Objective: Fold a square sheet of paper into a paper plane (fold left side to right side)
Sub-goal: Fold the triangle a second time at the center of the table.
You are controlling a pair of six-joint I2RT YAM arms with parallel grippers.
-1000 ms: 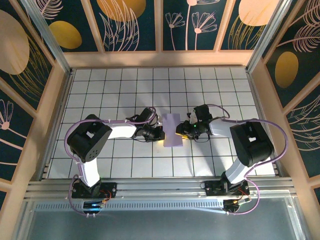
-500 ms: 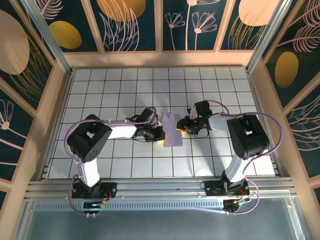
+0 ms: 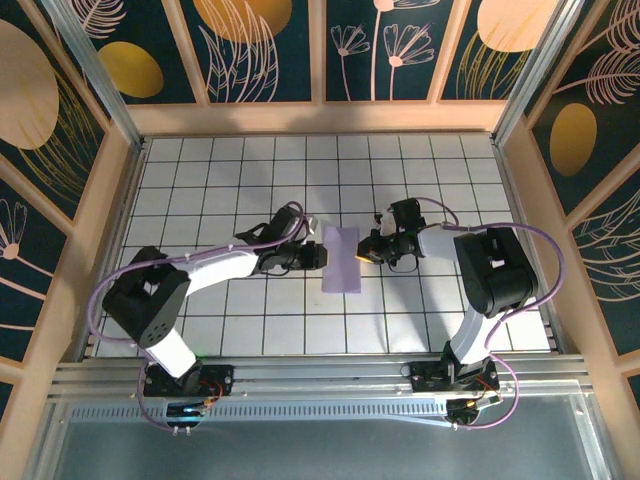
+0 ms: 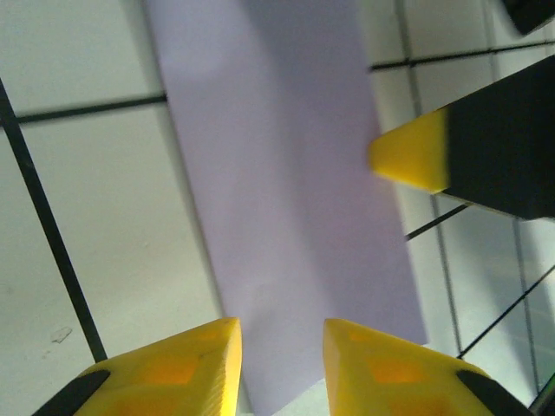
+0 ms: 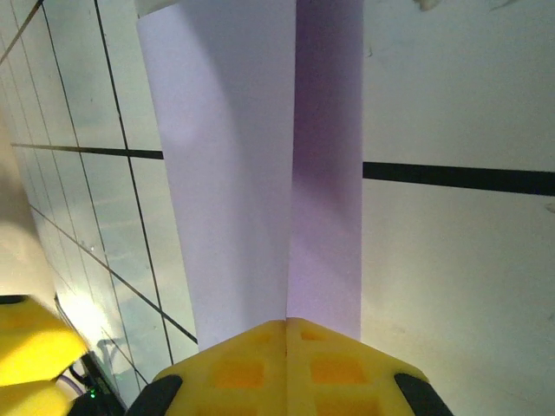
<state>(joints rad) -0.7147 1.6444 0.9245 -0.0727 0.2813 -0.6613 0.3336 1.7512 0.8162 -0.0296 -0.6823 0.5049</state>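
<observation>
Sheet of paper (image 3: 342,258): narrow folded strip, centre of table (image 3: 250,180). Left gripper (image 4: 282,334): fingers just parted, left edge let go (fold apparently laid). Right gripper (image 5: 287,325): just closed, tips together on right edge, likely holding the free edge.

We count: one square sheet of paper (image 3: 343,258) (folded, two layers showing); two arms (image 3: 220,264); two claws, left claw (image 3: 318,256) and right claw (image 3: 364,250); four yellow fingertips (image 4: 186,364); one tiled surface (image 3: 250,180).
</observation>
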